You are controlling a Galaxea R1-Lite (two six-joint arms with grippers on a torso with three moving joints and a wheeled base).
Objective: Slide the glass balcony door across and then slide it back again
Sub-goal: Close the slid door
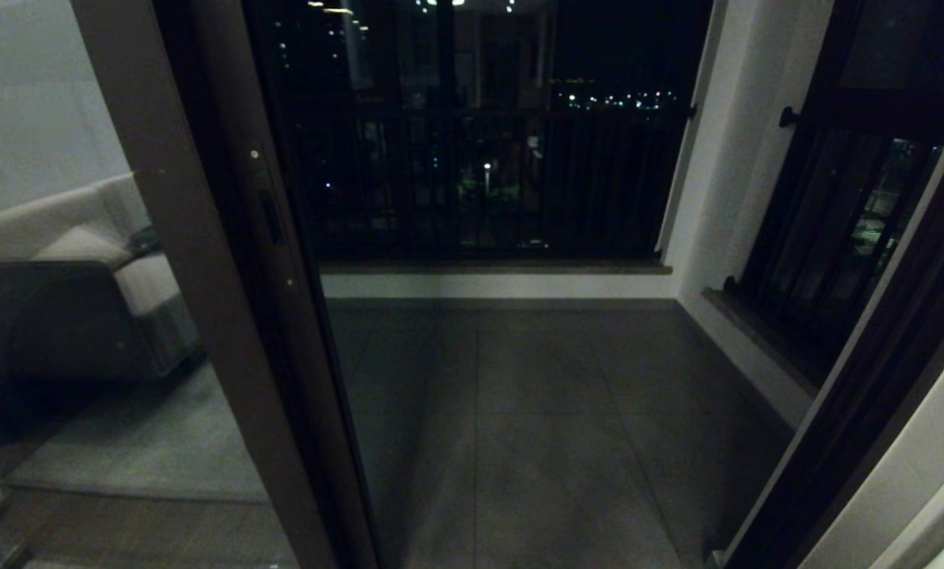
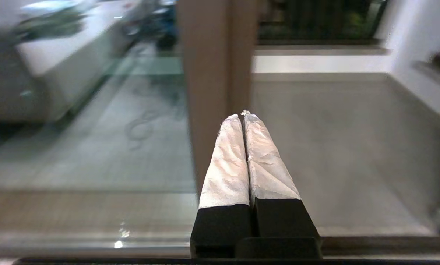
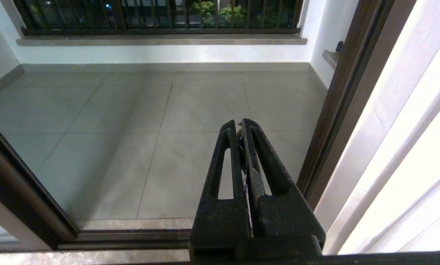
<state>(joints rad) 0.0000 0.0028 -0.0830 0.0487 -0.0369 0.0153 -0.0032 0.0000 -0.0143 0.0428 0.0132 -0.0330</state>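
The glass balcony door (image 1: 203, 332) stands slid to the left, its brown stile upright beside the open doorway. A slim black recessed handle (image 1: 272, 217) sits on the stile's darker inner strip. In the left wrist view the same stile (image 2: 212, 73) rises just beyond my left gripper (image 2: 242, 115), which is shut, its white-wrapped fingers pressed together with nothing between them. I cannot tell whether the tips touch the stile. My right gripper (image 3: 239, 123) is shut and empty, held low over the doorway near the right door jamb (image 3: 337, 110). Neither gripper shows in the head view.
Grey balcony tiles (image 1: 519, 411) lie beyond the opening, ending at a dark railing (image 1: 479, 182). A black-framed window (image 1: 843, 229) is on the right wall. A sofa (image 1: 69, 300) shows through the left glass. The floor track (image 3: 131, 235) runs across the threshold.
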